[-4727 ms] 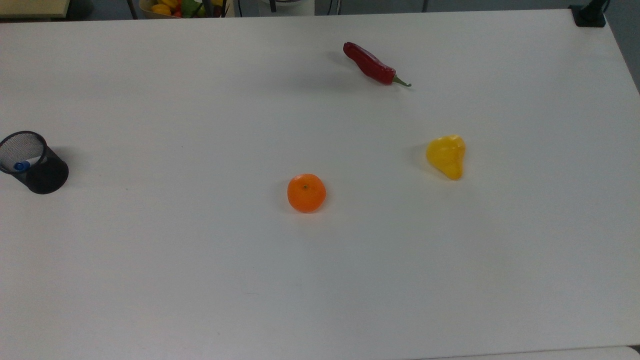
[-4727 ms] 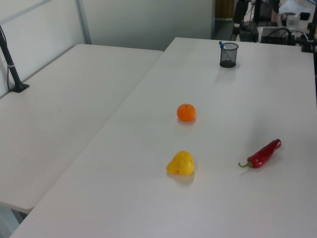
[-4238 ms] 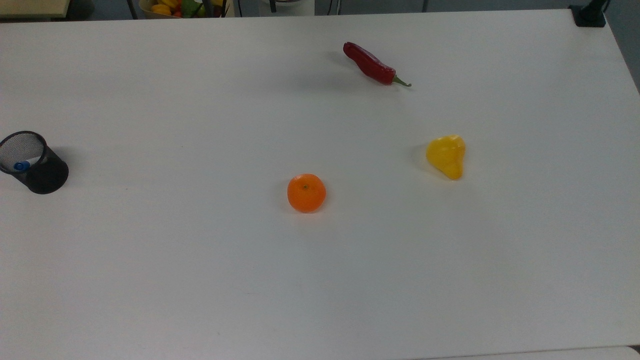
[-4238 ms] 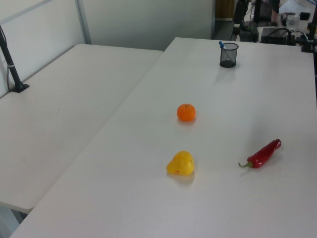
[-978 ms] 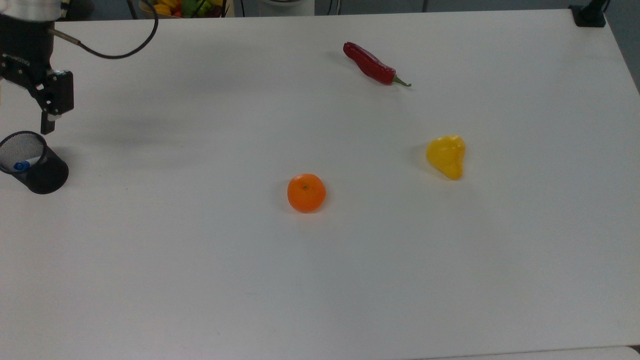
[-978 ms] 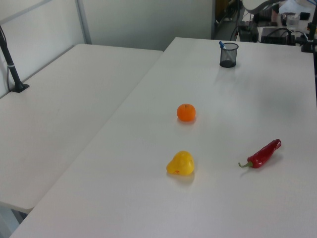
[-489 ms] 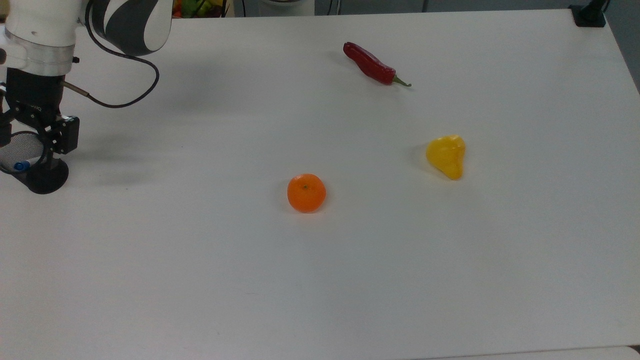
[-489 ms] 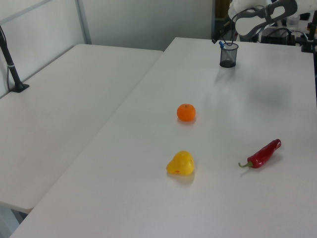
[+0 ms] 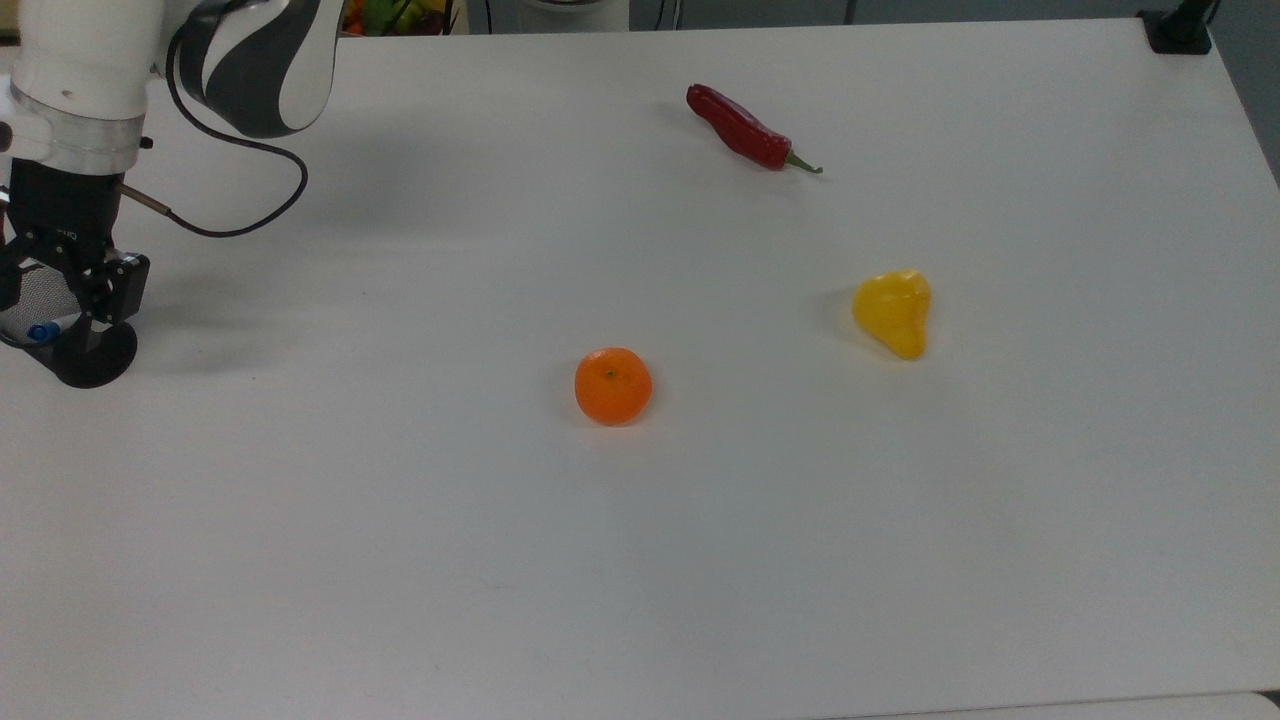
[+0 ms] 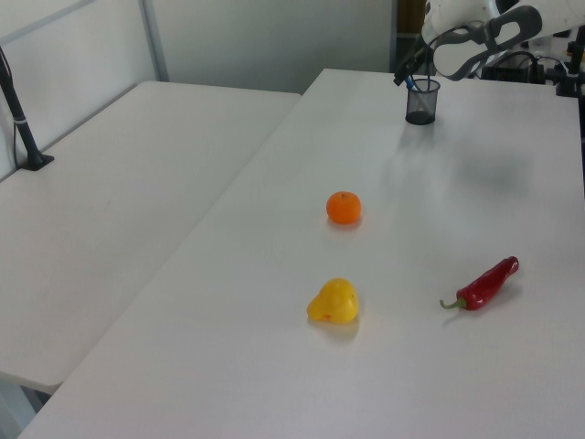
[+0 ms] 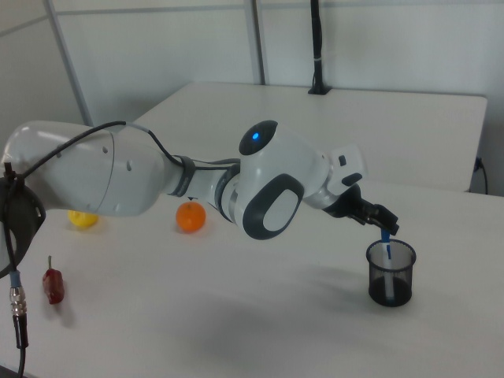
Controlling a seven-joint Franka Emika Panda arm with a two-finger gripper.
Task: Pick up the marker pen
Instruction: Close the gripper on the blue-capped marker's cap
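Item: marker pen (image 9: 42, 331), white barrel with blue cap, standing cap-up and tilted inside a black mesh pen cup (image 9: 90, 362), its cap leaning against the cup's rim; the cup stands upright at the table's (image 9: 700, 550) edge on the top view's left, about halfway along that edge. In the right view the marker pen (image 11: 387, 250) rises slightly above the cup (image 11: 390, 283); in the left view the cup (image 10: 421, 105) sits towards the table's far end with the blue cap (image 10: 410, 82) showing at the rim. Gripper (image 9: 50, 305): black, on a white arm, pointing downwards directly over the cup's mouth; its fingers stand spread apart with the cup's mesh visible between them, and they grip nothing. In the right view the gripper (image 11: 384, 224) has its open fingers down around the blue cap; whether it touches the cap cannot be told. Other contents, all well apart from the cup: an orange (image 9: 613, 386) near the table's centre; a yellow pear-shaped fruit (image 9: 893, 312) further towards the edge on the top view's right; a red chili (image 9: 745, 130) lying near the edge at the top view's top, green stem pointing to the top view's right.
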